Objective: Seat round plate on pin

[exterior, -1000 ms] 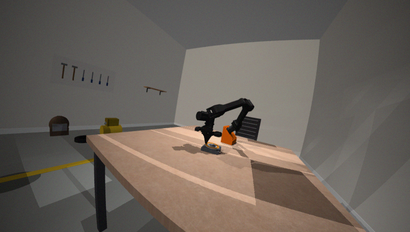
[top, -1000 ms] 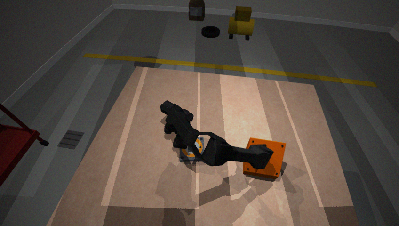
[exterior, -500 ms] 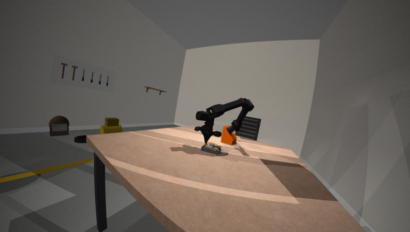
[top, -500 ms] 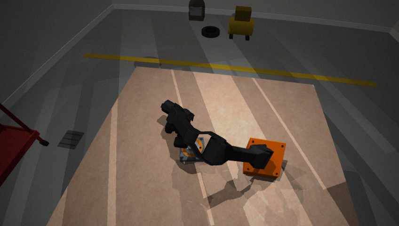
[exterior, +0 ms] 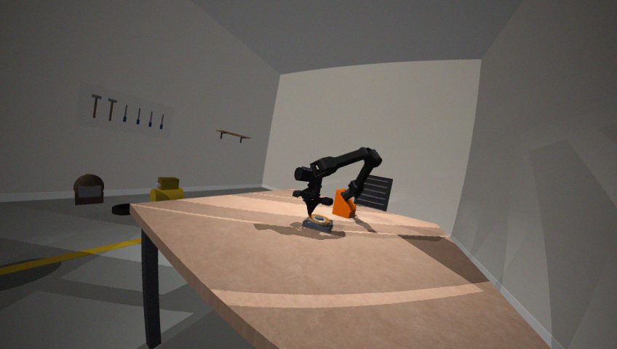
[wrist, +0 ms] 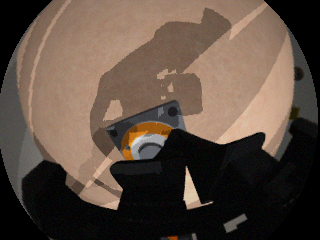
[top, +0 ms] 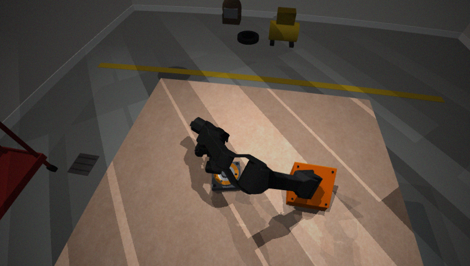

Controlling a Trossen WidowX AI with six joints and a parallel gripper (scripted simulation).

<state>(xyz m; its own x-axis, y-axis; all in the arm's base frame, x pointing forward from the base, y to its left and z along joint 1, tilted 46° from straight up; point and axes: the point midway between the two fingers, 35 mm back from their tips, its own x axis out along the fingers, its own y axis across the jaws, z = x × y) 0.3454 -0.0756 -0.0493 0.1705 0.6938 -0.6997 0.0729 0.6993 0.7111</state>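
The round plate point(top: 226, 183) point(exterior: 327, 221) point(wrist: 145, 128) has an orange outer ring and a pale inner ring. It sits around the grey post point(wrist: 150, 150) on the dark grey square base point(top: 214, 187) point(exterior: 318, 227) point(wrist: 159, 114). Small dark spots show at the corners of the base, but I cannot make out the plate's hole. The tab and pin cannot be made out, nor whether the plate lies flat. My gripper point(exterior: 310, 214) point(wrist: 175, 132) is shut and empty, pointing down at the plate's edge. Its fingers hide part of the plate in the wrist view; contact is unclear.
The arm's orange mount point(top: 326, 184) point(exterior: 343, 207) stands on the wooden table point(top: 158, 214) point(exterior: 346, 263), near the base. The arm's forearm passes over one side of the base in the top view. A red cart point(top: 19, 164) stands on the floor beyond the table.
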